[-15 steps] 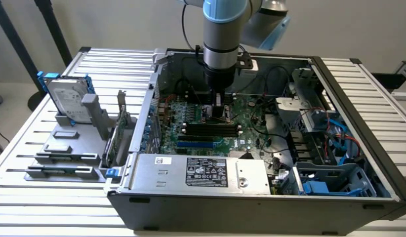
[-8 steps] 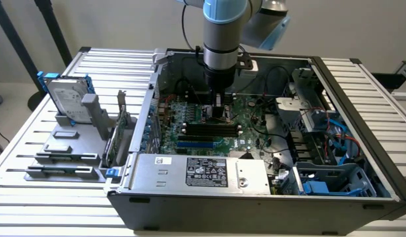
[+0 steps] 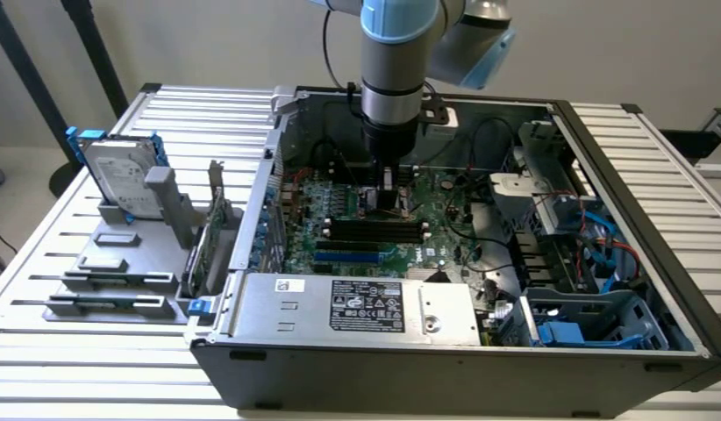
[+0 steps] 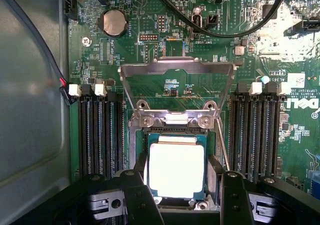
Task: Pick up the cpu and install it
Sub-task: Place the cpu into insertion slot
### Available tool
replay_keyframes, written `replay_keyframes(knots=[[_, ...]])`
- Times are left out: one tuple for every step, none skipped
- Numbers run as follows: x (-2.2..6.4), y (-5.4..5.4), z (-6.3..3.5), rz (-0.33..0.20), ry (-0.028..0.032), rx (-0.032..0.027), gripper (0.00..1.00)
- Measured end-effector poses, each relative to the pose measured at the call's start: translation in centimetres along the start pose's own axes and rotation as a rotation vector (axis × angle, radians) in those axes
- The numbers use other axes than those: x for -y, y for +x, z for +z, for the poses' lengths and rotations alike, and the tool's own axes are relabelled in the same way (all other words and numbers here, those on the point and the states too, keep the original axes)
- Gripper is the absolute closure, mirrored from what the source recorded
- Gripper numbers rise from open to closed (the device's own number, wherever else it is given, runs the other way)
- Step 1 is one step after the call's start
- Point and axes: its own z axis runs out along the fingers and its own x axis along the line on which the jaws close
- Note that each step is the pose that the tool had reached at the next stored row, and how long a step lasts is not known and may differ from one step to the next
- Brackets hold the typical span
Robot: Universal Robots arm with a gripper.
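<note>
Position: the arm point(image 3: 392, 79) reaches straight down into the open computer case point(image 3: 454, 373), which lies on the slatted desk point(image 3: 103, 360). The hand point(image 3: 390, 195) is low over the motherboard point(image 3: 337, 197), towards the far side of the case.

Task item: in the wrist view the cpu point(image 4: 176, 165) lies flat with its metal top upward, square to the socket point(image 4: 175, 119) and inside its frame. I cannot tell whether it is fully seated or held a little above the contacts. The load plate point(image 4: 175, 64) is swung up and open on the far side of the socket. Empty memory slots point(image 4: 97, 135) run along both flanks.

Hand state: the hand point(image 4: 179, 177) brackets the cpu, and its dark fingertips point(image 4: 214, 167) sit against two opposite edges of the chip. By my reading it is clamped on the cpu, not standing clear of it.

Handling assessment: the chip is judged light, thin and fully rigid, and its smooth metal lid offers little friction. The underside contacts and the socket beneath are judged delicate, so a tilt or sideways scrape is the chief hazard. The sound place to hold it is by opposite edges of the green carrier, as shown here, with lid and underside left untouched.

Other items: a hard drive point(image 3: 121, 175) stands in a grey rack point(image 3: 115, 272) on the desk at the exterior view's left, well apart from the work.
</note>
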Motion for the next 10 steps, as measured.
replay_keyframes(knots=[[0.0, 0.01, 0.02, 0.0, 0.0, 0.0001, 0.45], [0.0, 0.02, 0.04, 0.0, 0.0001, 0.0004, 0.45], [0.0, 0.03, 0.06, 0.0, 0.0, 0.0005, 0.45], [0.01, 0.04, 0.07, 0.0, 0.0, 0.0007, 0.45], [0.01, 0.03, 0.09, -0.001, 0.0, 0.0008, 0.45], [0.01, 0.04, 0.11, -0.001, 0.0001, 0.0009, 0.45], [0.01, 0.04, 0.12, -0.002, 0.0002, 0.0011, 0.45], [0.01, 0.04, 0.14, -0.002, 0.0002, 0.0011, 0.45], [0.01, 0.04, 0.15, -0.003, 0.0002, 0.0012, 0.45], [0.01, 0.04, 0.17, -0.004, 0.0002, 0.0013, 0.45]])
